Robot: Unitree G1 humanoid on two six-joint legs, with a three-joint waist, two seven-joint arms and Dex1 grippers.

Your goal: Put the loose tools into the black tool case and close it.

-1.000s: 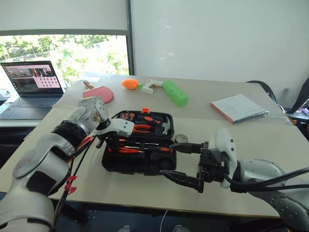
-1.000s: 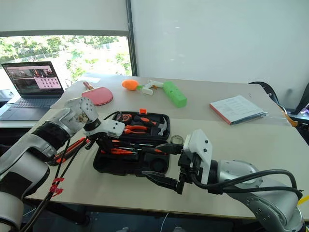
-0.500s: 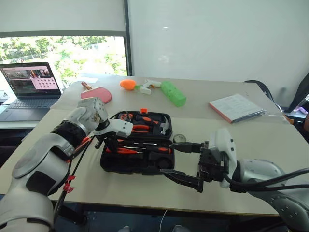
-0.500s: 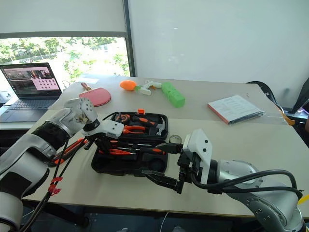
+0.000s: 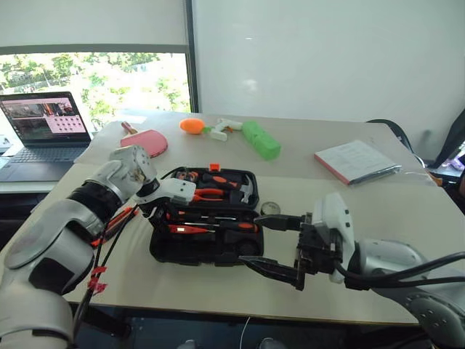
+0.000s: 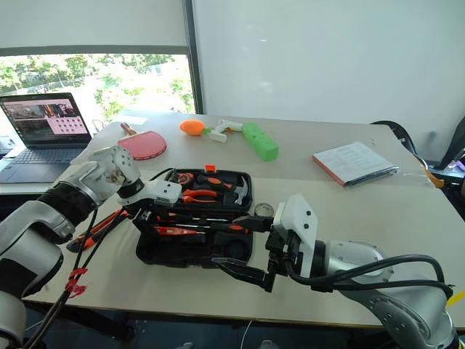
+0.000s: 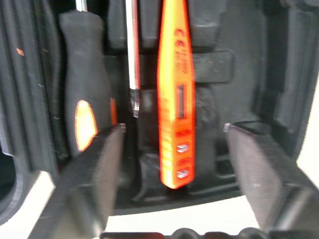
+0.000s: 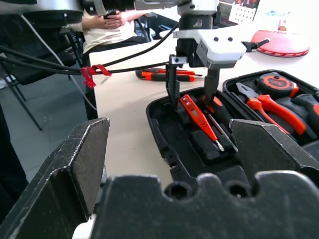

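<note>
Jaws of left gripper (image 8: 192,87) now spread, where before they pinched the slim orange-red tool (image 7: 175,94); tool lies released in its slot at the 9 o'clock end of the open case (image 5: 247,251), between the fingers, untouched. Right gripper (image 5: 270,243) unchanged: spread, empty, at case's 4 o'clock.

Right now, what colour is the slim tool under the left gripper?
Orange-red; the slim tool shows best in the left wrist view.

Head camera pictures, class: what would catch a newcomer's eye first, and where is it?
The open black tool case at the table's middle, bright orange handles in its slots. The left gripper hangs above its near-left corner, jaws open over a slim orange-red tool lying in a slot. Behind lie a red paddle and a green block.
</note>
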